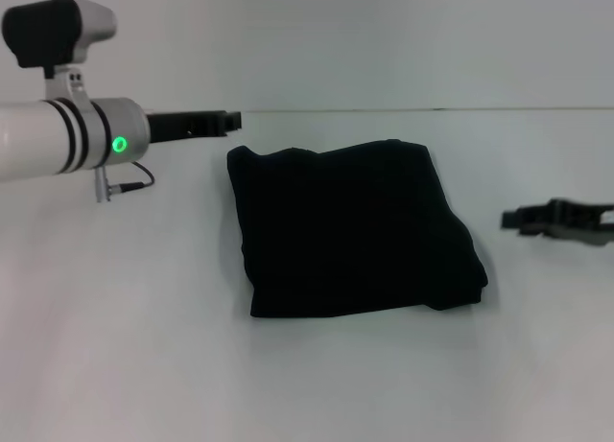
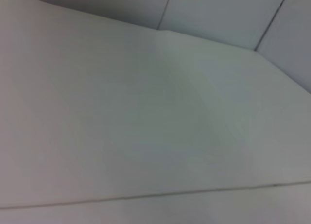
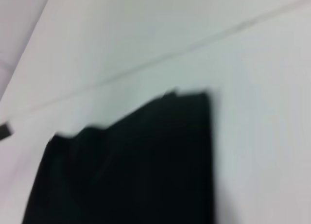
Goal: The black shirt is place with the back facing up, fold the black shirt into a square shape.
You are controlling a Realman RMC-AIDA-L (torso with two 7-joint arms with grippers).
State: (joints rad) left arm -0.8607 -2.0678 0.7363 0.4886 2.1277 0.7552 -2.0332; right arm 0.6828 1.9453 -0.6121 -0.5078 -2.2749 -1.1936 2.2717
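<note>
White table (image 1: pixel 115 346), black shirt (image 1: pixel 350 231) between hands

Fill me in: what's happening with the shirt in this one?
The black shirt lies on the white table already folded into a compact, roughly square bundle. Neither arm is touching it. The left hand is raised off the shirt's far left corner, and the right hand sits low over the table, apart from the shirt's right edge. By the look of it the folding is done.
</note>
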